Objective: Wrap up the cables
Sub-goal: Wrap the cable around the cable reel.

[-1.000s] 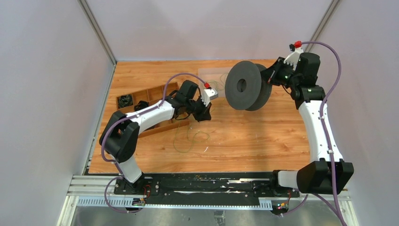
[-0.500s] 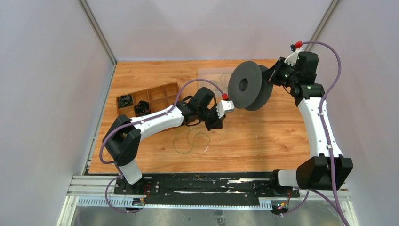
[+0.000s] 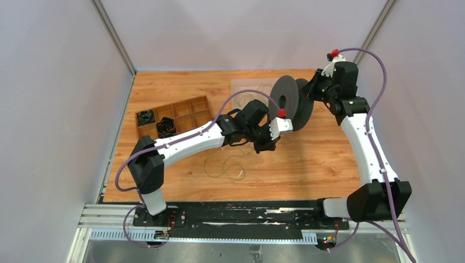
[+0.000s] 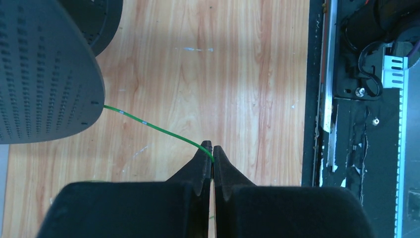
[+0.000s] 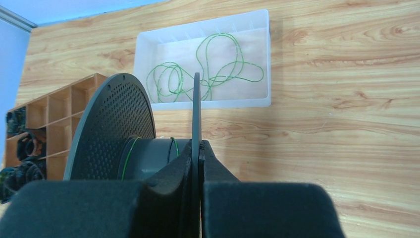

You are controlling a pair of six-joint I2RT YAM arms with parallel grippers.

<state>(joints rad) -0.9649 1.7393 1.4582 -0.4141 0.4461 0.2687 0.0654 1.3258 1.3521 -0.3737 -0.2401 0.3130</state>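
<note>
We see our left gripper (image 4: pixel 212 147) pinching a cable (image 4: pixel 158 130) running to the spool (image 5: pixel 111 124), itself clamped in our right gripper (image 5: pixel 199 145).

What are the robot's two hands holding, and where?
Left gripper pinches the cable mid-length; right gripper clamps the spool by its rim.

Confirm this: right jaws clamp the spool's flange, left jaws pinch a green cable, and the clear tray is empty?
Wrong on the tray: the right wrist view shows loose green cable loops lying in it. The rest stands: right jaws clamp the spool flange, left jaws pinch a cable.
</note>
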